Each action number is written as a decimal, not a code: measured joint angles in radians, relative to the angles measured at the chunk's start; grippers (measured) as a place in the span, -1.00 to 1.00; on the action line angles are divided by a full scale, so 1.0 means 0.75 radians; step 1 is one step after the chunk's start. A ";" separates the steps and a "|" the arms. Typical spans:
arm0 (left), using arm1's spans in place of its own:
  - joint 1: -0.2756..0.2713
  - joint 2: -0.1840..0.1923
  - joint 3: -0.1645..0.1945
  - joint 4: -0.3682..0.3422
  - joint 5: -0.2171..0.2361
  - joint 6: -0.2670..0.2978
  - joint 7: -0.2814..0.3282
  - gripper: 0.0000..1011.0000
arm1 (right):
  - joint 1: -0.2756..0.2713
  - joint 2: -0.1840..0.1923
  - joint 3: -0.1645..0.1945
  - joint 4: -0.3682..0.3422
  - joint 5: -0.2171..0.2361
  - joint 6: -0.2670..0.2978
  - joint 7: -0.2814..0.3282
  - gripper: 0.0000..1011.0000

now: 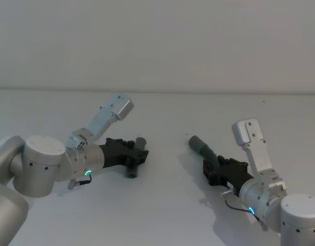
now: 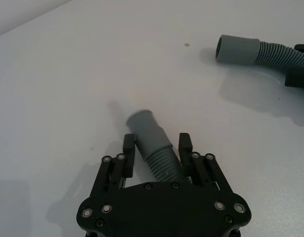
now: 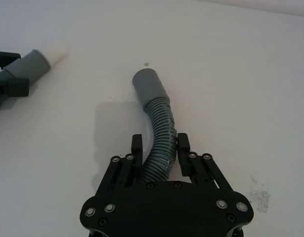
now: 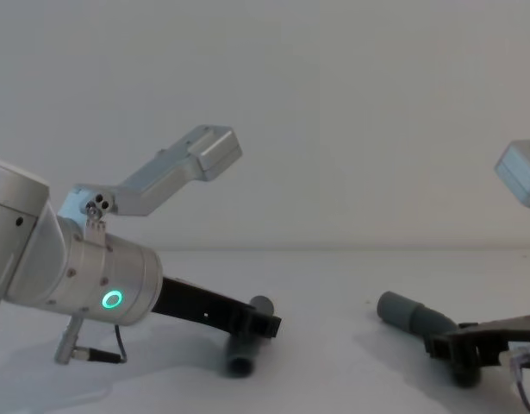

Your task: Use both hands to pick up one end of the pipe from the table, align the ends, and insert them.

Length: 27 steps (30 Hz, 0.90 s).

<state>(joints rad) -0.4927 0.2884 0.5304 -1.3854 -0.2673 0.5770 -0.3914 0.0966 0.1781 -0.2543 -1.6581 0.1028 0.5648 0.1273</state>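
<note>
Black ribbed left gripper [image 2: 156, 148] of mine is closing on the short dark grey pipe [image 2: 152, 140], my right gripper [image 3: 160, 145] the long corrugated grey hose [image 3: 161, 118]; once both are grasped, next, I reckon, the short pipe's grey end must face smooth grey cuff [image 3: 149, 86].

**No readable markings**

No letters, numbers, brand names or labels can be read anywhere. The left tool [image 2: 157, 142], the right tool [image 3: 160, 141], the short pipe piece [image 2: 149, 136], the longer pipe piece [image 3: 160, 121] and the desk [image 1: 162, 215] all show plain, unmarked surfaces.
</note>
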 joint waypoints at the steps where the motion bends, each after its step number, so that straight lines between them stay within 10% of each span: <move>1: 0.000 0.000 0.000 0.000 0.000 0.000 0.000 0.05 | 0.000 0.000 0.000 0.000 0.000 0.000 0.000 -0.18; 8: 0.000 0.000 0.000 0.000 0.001 0.000 -0.001 -0.27 | 0.000 0.000 0.001 0.000 0.000 -0.001 0.001 -0.62; 27: 0.000 0.000 0.000 0.000 0.002 0.000 -0.001 -0.28 | 0.000 0.000 0.001 0.000 0.000 -0.001 0.001 -0.75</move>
<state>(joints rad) -0.4925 0.2884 0.5304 -1.3854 -0.2661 0.5769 -0.3921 0.0965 0.1780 -0.2538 -1.6581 0.1026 0.5642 0.1278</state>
